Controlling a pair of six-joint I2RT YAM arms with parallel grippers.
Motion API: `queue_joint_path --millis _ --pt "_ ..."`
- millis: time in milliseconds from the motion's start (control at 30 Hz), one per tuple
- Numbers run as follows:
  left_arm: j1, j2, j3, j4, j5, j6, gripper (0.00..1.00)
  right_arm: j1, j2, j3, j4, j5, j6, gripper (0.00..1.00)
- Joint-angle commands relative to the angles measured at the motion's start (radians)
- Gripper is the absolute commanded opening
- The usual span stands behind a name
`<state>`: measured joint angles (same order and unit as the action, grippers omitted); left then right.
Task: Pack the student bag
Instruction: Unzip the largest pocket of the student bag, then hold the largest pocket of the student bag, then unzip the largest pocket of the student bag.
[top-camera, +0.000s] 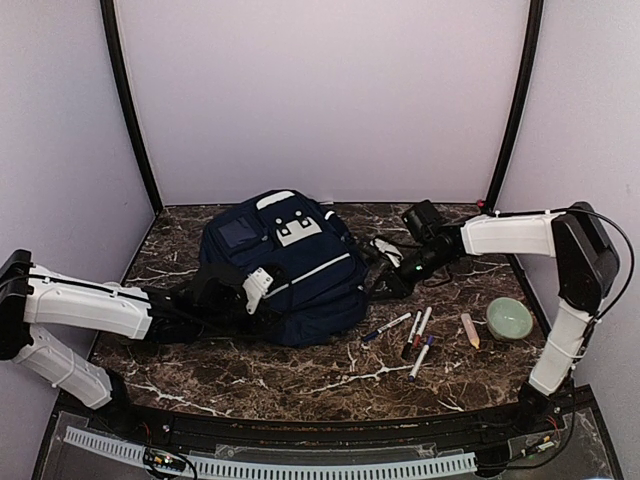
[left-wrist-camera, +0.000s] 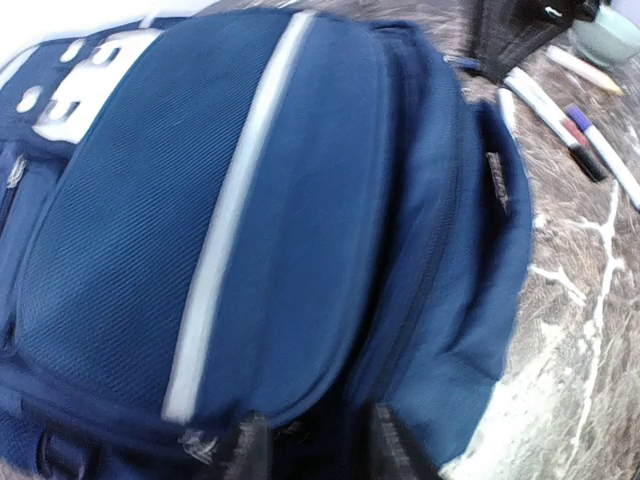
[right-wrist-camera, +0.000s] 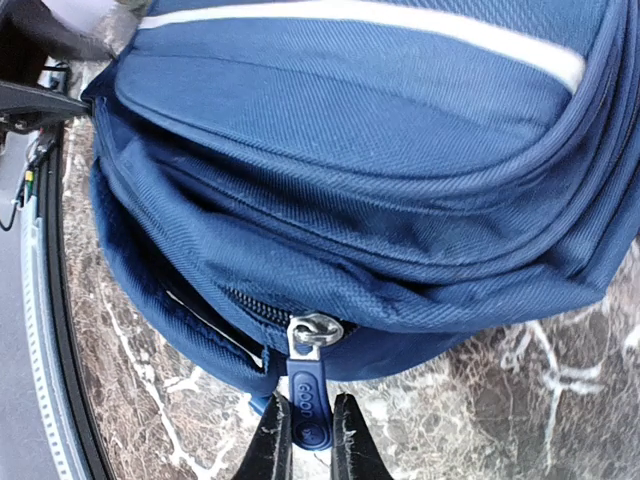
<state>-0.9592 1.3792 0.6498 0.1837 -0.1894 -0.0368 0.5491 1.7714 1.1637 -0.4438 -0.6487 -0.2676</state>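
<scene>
The student bag (top-camera: 285, 265), navy with a white stripe, lies in the middle of the table. It fills the left wrist view (left-wrist-camera: 300, 220) and the right wrist view (right-wrist-camera: 350, 150). My left gripper (top-camera: 250, 290) is at the bag's left side. Its fingers (left-wrist-camera: 250, 450) are open at the front pocket's edge. My right gripper (top-camera: 395, 275) is at the bag's right side, shut on the blue zipper pull (right-wrist-camera: 312, 400). The zipper is open a little to the left of the slider (right-wrist-camera: 315, 330).
Several markers (top-camera: 418, 335), a pencil (top-camera: 470, 330) and a pale green bowl (top-camera: 510, 318) lie right of the bag. A white item (top-camera: 385, 245) lies by the right gripper. Markers (left-wrist-camera: 560, 115) and the bowl (left-wrist-camera: 610, 30) also show in the left wrist view.
</scene>
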Motion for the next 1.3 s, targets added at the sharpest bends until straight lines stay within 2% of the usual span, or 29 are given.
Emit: queue_joint_path --millis 0,67,167,333,500,700,800,867,1033,1100,1267 --pt "0.026 -0.091 -0.026 -0.158 -0.083 0.015 0.45 0.021 0.018 0.027 -0.028 0.079 0.026 0.0" --pt "0.015 -0.114 -0.012 -0.143 -0.041 0.03 0.51 0.051 0.014 0.022 -0.021 0.066 0.026 0.0" --pt "0.001 -0.111 0.03 -0.087 0.045 0.048 0.55 0.073 0.0 0.018 -0.012 0.045 0.027 0.0" --pt "-0.002 0.022 0.155 -0.02 0.172 0.072 0.57 0.081 -0.032 0.019 -0.006 0.002 0.041 0.0" --pt "-0.012 0.222 0.276 0.053 0.155 0.108 0.6 0.087 -0.051 0.006 0.001 -0.022 0.045 0.0" --pt "0.006 0.388 0.409 0.056 0.176 0.135 0.59 0.087 -0.07 -0.004 0.001 -0.051 0.039 0.0" --pt "0.022 0.433 0.441 0.065 0.227 0.129 0.54 0.087 -0.075 -0.004 0.004 -0.053 0.035 0.0" --pt "0.022 0.454 0.462 0.055 0.249 0.135 0.48 0.087 -0.075 -0.004 0.004 -0.051 0.032 0.0" --pt "0.022 0.451 0.484 0.026 0.265 0.143 0.21 0.074 -0.053 -0.005 -0.004 -0.011 0.04 0.0" --pt "0.021 0.421 0.461 0.02 0.265 0.144 0.13 0.056 -0.04 -0.005 -0.01 -0.005 0.044 0.0" --pt "0.02 0.316 0.347 0.001 0.256 0.136 0.05 0.001 -0.015 -0.038 -0.005 0.022 0.061 0.0"
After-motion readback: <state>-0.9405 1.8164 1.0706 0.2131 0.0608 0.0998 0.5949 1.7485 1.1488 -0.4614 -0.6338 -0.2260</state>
